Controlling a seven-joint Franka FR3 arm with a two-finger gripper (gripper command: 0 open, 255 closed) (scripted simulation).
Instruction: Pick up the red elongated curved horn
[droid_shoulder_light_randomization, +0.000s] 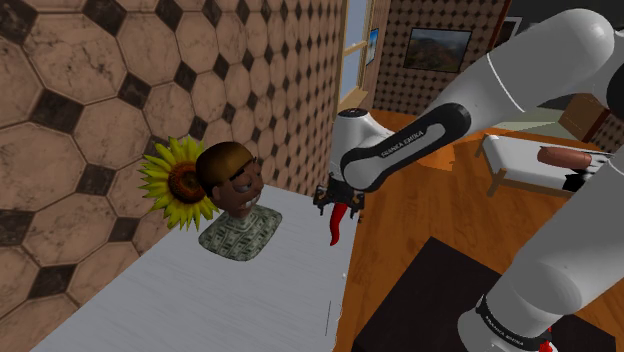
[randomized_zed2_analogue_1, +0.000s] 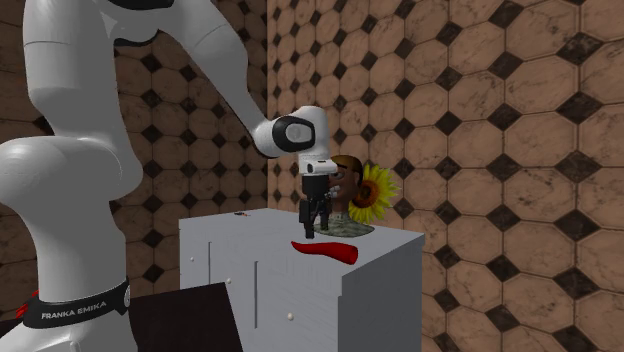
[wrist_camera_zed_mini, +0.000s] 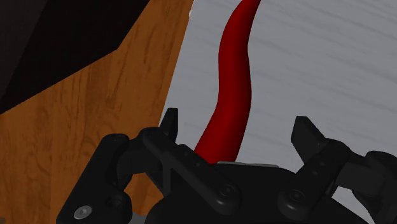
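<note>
The red curved horn (randomized_zed2_analogue_1: 326, 248) lies flat on the white cabinet top (randomized_zed2_analogue_1: 230, 235), close to its edge, with the pointed tip toward the second exterior view's right. My black gripper (randomized_zed2_analogue_1: 309, 228) hangs straight down just over the horn's thick end. In the wrist view the fingers (wrist_camera_zed_mini: 172, 122) stand wide apart on either side of the horn (wrist_camera_zed_mini: 235, 63), and neither touches it. In the shoulder view the horn (droid_shoulder_light_randomization: 339, 226) shows just beneath the gripper (droid_shoulder_light_randomization: 338, 204), at the table's (droid_shoulder_light_randomization: 230, 300) edge.
A dark-skinned head figure (droid_shoulder_light_randomization: 230, 178) on a patterned base, with a sunflower (droid_shoulder_light_randomization: 180, 184) behind it, stands near the tiled wall. Beyond the table edge are the wood floor (wrist_camera_zed_mini: 95, 127) and my dark stand (droid_shoulder_light_randomization: 420, 300). A white bed (droid_shoulder_light_randomization: 530, 165) is farther off.
</note>
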